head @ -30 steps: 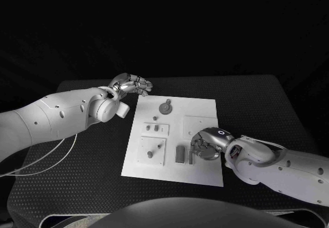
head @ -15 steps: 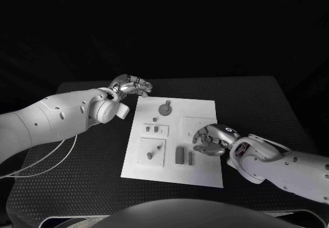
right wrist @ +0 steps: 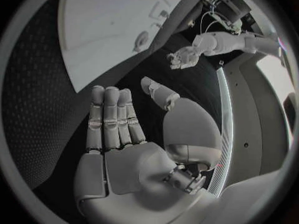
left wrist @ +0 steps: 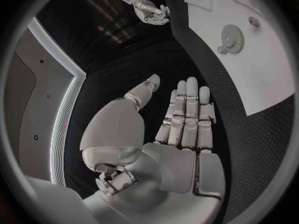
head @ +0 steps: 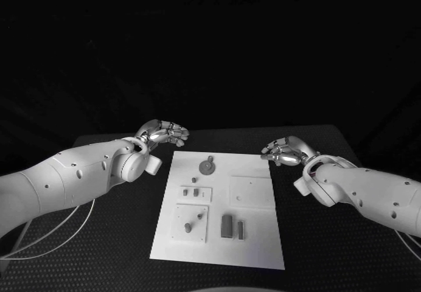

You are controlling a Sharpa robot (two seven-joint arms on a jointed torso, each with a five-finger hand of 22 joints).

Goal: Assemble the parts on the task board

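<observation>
The left arm reaches in from the left, its left hand (head: 163, 133) raised at the far left, fingers straight and side by side with the thumb apart, holding nothing. The right arm comes in from the right; its right hand (head: 287, 150) sits at the far right, likewise flat-fingered and holding nothing.

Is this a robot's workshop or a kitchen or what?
Probably a robot test bench, not a kitchen: a black table in a dark room, a white task board holding small parts like a gear, and two empty robot hands.
</observation>
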